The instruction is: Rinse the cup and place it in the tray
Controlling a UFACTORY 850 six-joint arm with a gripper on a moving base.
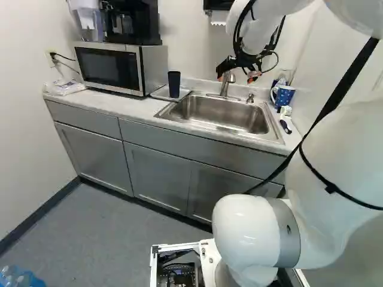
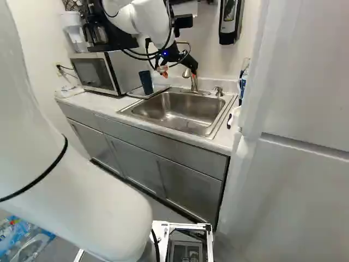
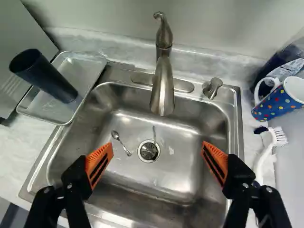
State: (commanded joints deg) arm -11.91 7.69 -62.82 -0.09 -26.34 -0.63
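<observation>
cup [image 3: 43,76]: tall dark tumbler, upright, mouth up, standing in the tray [image 3: 85,71], left of the sink [image 3: 175,178]
tray: shallow metal, flat on the tabletop [image 1: 139,109], right edge right at the sink rim, microwave [image 1: 108,67] just left of it
claw [image 1: 239,72]: released, fingers spread wide, orange pads [image 3: 99,164] facing each other across the gap; up above the sink, well apart from cup
faucet [image 3: 163,88]: far side of sink, middle, spout out over the basin
pump [image 3: 213,88]: short metal piece on the sink's far rim, right of faucet; looks like a soap pump
drain [image 3: 148,151]: metal strainer in, around middle of basin floor
spoon [image 3: 121,143]: small, on basin floor, just left of drain
utensil [image 3: 154,133]: slim, one end at the drain, type can't tell
mug [image 3: 277,103]: blue with coloured dots, on the tabletop right of sink, far end, handle to the left
brush [image 3: 266,152]: white dish brush, right of sink, nearer than mug
coffee maker [image 1: 124,23]: black, on top of microwave, water pitcher [image 1: 88,18] to its left
</observation>
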